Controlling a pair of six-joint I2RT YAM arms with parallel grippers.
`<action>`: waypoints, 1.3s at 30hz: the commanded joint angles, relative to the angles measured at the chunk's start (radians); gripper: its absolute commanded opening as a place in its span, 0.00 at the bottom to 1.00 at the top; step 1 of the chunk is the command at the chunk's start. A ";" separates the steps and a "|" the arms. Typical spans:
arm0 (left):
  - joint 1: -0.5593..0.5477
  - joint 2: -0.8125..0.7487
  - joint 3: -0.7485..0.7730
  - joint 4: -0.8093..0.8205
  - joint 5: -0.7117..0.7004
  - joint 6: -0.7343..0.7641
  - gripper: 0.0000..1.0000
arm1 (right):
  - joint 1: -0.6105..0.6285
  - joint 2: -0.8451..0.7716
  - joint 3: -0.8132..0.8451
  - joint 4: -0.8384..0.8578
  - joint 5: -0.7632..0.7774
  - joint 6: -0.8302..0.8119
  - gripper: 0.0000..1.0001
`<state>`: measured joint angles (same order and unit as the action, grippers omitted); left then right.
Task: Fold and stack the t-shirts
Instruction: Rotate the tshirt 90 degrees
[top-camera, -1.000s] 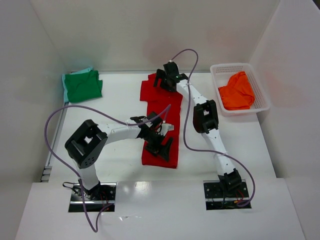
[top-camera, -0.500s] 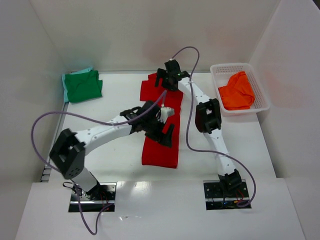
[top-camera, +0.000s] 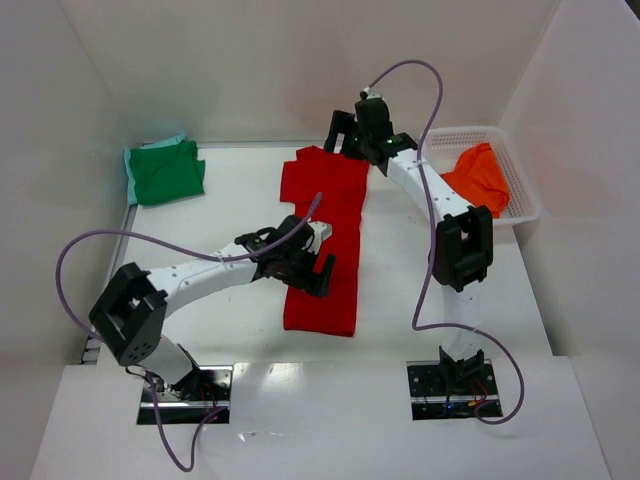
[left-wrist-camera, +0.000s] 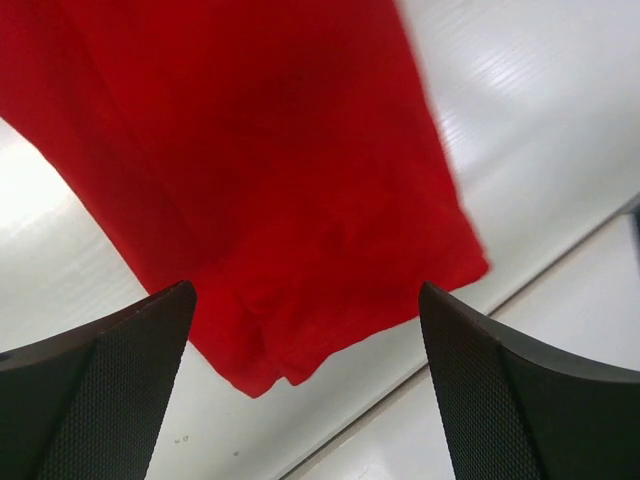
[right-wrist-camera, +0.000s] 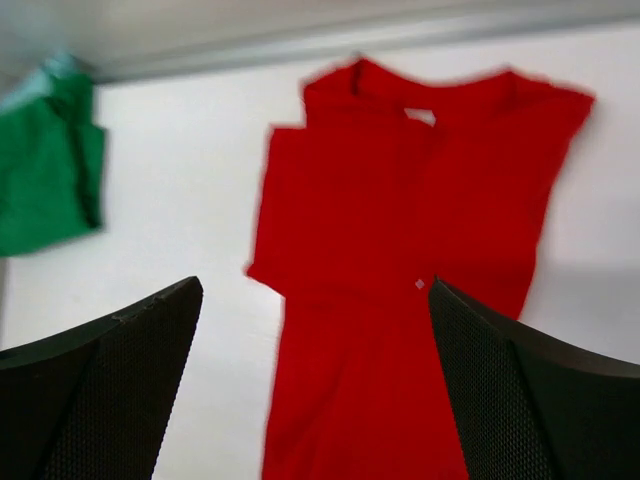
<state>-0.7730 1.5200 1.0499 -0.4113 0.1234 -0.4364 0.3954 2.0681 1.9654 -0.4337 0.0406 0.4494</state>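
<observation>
The red t-shirt (top-camera: 326, 215) lies flat on the table as a long narrow strip, collar toward the back wall. My left gripper (top-camera: 305, 268) hovers open over its lower half; in the left wrist view the hem (left-wrist-camera: 300, 330) shows between the wide-apart fingers. My right gripper (top-camera: 350, 135) is raised at the back above the collar end, open, with the red t-shirt (right-wrist-camera: 400, 250) spread below it. A green t-shirt (top-camera: 165, 172) lies folded at the back left. An orange t-shirt (top-camera: 475, 182) is bunched in the basket.
A white lattice basket (top-camera: 522, 180) stands at the back right by the side wall. A pale blue cloth edge (top-camera: 130, 170) peeks out under the green shirt. White walls close in the table on three sides.
The right arm lifted off the shirt's collar end and swung up and back to the right. The left arm lifted its gripper off the shirt's lower part and shifted it a little toward the back.
</observation>
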 joint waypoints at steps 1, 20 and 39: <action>-0.019 0.052 -0.024 0.023 -0.008 -0.022 1.00 | -0.003 0.087 -0.083 0.010 0.055 -0.029 0.99; -0.066 0.255 0.039 -0.053 0.098 0.073 1.00 | -0.030 0.388 0.177 -0.075 0.068 -0.057 0.99; -0.066 0.258 0.058 -0.093 0.157 0.062 1.00 | -0.030 0.537 0.360 -0.120 -0.047 -0.037 0.99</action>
<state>-0.8284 1.7782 1.1149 -0.4669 0.2399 -0.3681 0.3702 2.5649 2.2862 -0.5469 0.0433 0.4028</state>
